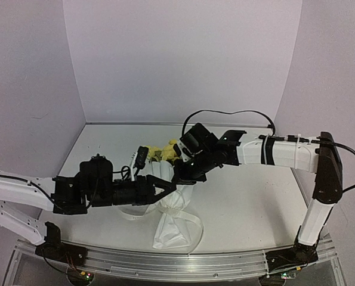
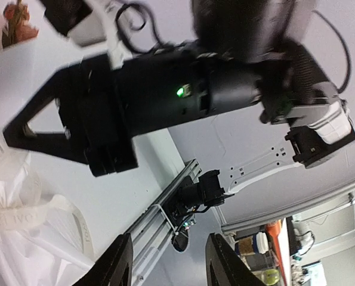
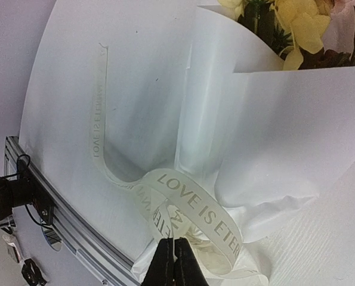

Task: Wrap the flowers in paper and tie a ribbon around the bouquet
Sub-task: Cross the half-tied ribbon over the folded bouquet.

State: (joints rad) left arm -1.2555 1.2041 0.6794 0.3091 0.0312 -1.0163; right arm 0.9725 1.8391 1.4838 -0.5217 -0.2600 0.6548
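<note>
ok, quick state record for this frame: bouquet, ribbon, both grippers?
bouquet: yellow flowers in white paper cone, lying on table, pinched low
ribbon: lettered, looped at the pinch, one tail trailing on table
left gripper: open, empty, beside bouquet
right gripper: shut, tips at ribbon loop; grip unclear

The bouquet (image 1: 158,173) lies on the table (image 1: 255,196), yellow flowers (image 1: 164,152) at the far end and white paper (image 1: 168,232) flaring at the near end. The ribbon (image 1: 198,223) loops loosely around the pinched part. The left gripper (image 1: 165,189), jaws apart, and the right gripper (image 1: 180,176) meet over the wrap's middle.
</note>
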